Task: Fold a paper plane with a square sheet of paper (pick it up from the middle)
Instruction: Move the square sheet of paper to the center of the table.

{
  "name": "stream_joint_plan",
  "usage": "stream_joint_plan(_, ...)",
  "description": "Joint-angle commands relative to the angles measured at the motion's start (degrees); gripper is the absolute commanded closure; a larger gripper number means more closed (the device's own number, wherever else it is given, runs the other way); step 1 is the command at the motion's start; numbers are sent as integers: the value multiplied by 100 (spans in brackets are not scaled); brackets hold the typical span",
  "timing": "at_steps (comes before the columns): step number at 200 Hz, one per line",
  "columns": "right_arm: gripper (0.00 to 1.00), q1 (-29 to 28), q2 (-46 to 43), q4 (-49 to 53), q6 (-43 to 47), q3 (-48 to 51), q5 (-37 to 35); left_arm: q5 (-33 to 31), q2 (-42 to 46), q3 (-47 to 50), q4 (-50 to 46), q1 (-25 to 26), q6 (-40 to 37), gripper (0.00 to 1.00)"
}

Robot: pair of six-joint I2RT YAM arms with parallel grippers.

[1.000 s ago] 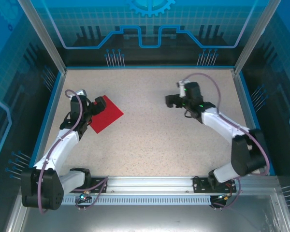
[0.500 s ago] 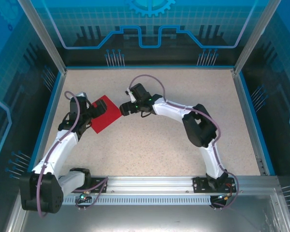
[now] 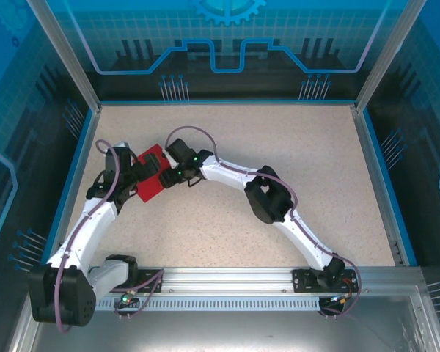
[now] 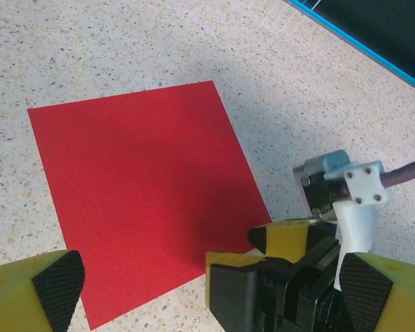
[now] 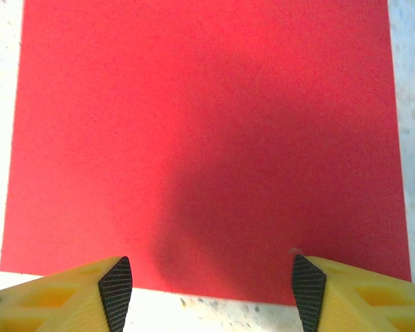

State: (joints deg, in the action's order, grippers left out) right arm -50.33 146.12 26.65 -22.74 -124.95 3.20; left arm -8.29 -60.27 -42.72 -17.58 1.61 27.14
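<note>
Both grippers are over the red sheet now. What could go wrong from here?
1. The left gripper and right gripper sit close together at one edge of the square sheet of paper; they could collide.
2. The sheet lies flat on the table, so jaws closing there may just push or crumple it.
3. Gripping at the edge, not the middle, could skew the fold.

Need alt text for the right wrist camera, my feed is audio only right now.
A red paper sheet lies flat on the speckled table, a dark shadow over its middle. The right pincer is open, its two yellow fingers with black pads spread along the sheet's near edge, both well in from the corners.
</note>
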Motion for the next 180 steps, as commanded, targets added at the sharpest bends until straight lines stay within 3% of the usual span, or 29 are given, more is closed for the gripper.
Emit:
stream_joint_plan(1, 34, -12, 370, 516, -119, -267, -95, -94, 7, -205, -193, -38, 117, 1)
stream_joint_plan(75, 34, 138, 154, 955, -229, 227, -569, -43, -222, -274, -159, -42, 238, 1)
stream_joint_plan(180, 33, 1402, -3490, 160, -954, 5768, -484, 394, -1486, -879, 279, 136, 522, 1)
